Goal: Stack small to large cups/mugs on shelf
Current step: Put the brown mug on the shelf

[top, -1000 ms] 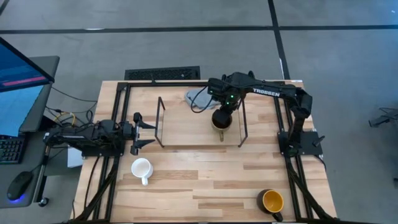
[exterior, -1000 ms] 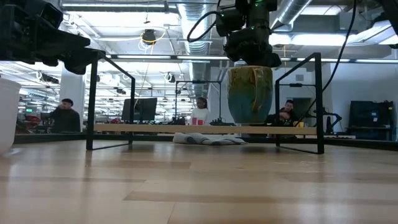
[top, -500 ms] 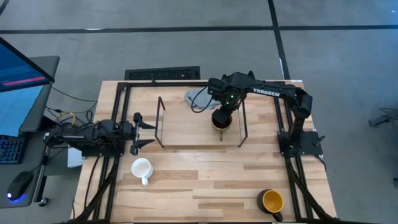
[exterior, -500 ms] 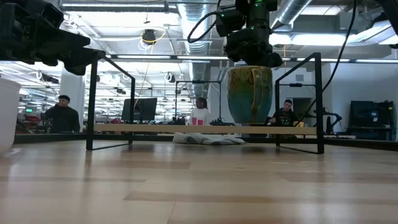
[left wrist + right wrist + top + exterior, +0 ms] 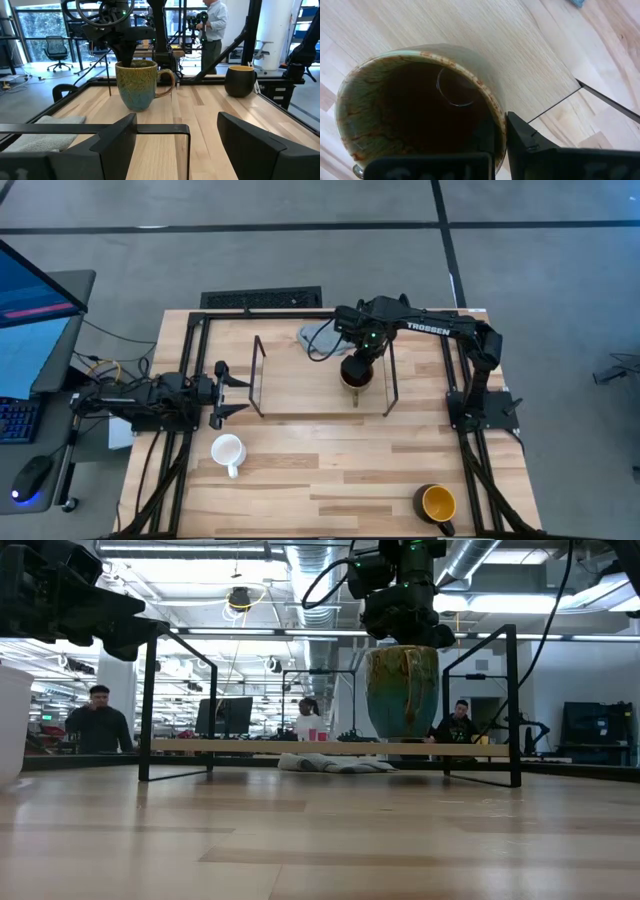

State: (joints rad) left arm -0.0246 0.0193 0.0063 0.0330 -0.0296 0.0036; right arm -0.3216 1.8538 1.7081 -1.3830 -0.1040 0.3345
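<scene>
The green and brown mug stands upright at the right end of the wire shelf, its handle toward the near edge. My right gripper is shut on its rim from above. In the low view the mug's bottom is at the shelf's wooden base; whether it rests on it I cannot tell. The small white mug stands on the table near the shelf's left end. The dark mug with the yellow inside stands near the front right corner. My left gripper is open and empty, left of the shelf. My right gripper holds the green and brown mug by its rim, on the side away from the handle. One finger is inside the mug, the other finger is outside, with the wall between them. The fingers come from above, pointing down. The mug stays upright.
A grey cloth lies just behind the shelf. The shelf's thin black end frames stand on either side of its base. Black frame rails edge the table. People show in the room beyond the table.
</scene>
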